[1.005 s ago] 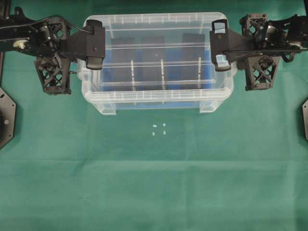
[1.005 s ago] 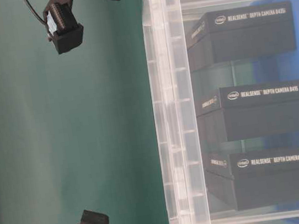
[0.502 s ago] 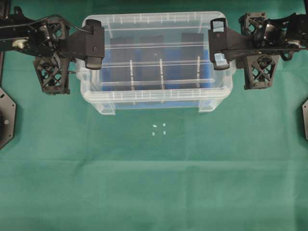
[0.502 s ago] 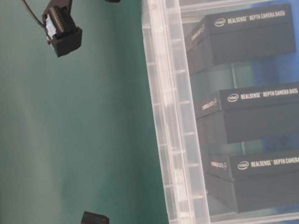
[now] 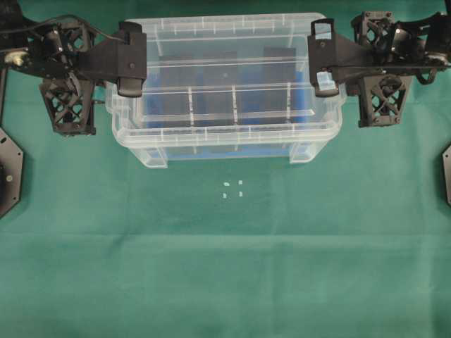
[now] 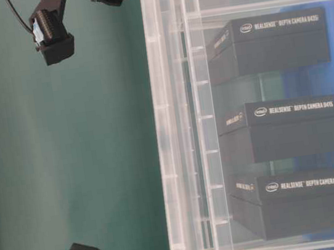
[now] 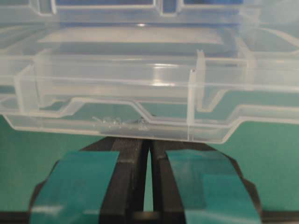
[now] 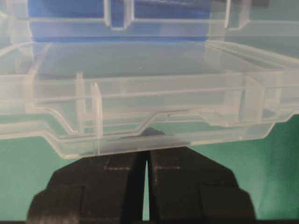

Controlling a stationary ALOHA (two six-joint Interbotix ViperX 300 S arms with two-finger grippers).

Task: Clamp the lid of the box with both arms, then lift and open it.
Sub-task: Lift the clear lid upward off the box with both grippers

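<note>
Clear lid (image 5: 225,70) sits over the clear box (image 5: 225,144) at the far middle of the green bench (image 5: 225,267), gripped at both short ends. In the table-level view the lid edge (image 6: 167,125) stands off from the box wall (image 6: 207,119), so it looks raised off the rim; how far up, can't tell.

Left hand (image 5: 131,60) clamped on the lid's left end, right hand (image 5: 324,58) clamped on the right end. Left wrist view: lid's clear rim (image 7: 140,102) fills the frame, the two teal-taped fingers (image 7: 74,182) pressed nearly together just under it, thin slit between them. Right wrist view: same setup, black fingers (image 8: 103,186) close together under the lid rim (image 8: 140,116); whether the rim is pinched right at the tips is hidden by the plastic.

Inside the box: blue insert (image 5: 306,105) and three black blocks (image 6: 282,127) side by side, each printed with white camera branding. Seen only through the clear plastic.

Other stuff: four small white marks (image 5: 232,189) on the bench just in front of the box. Black plates at the bench's left edge (image 5: 8,172) and right edge (image 5: 447,169), well apart from the box. Lattice wrist frames hang outside the box on each side, left (image 5: 67,105) and right (image 5: 384,98).
</note>
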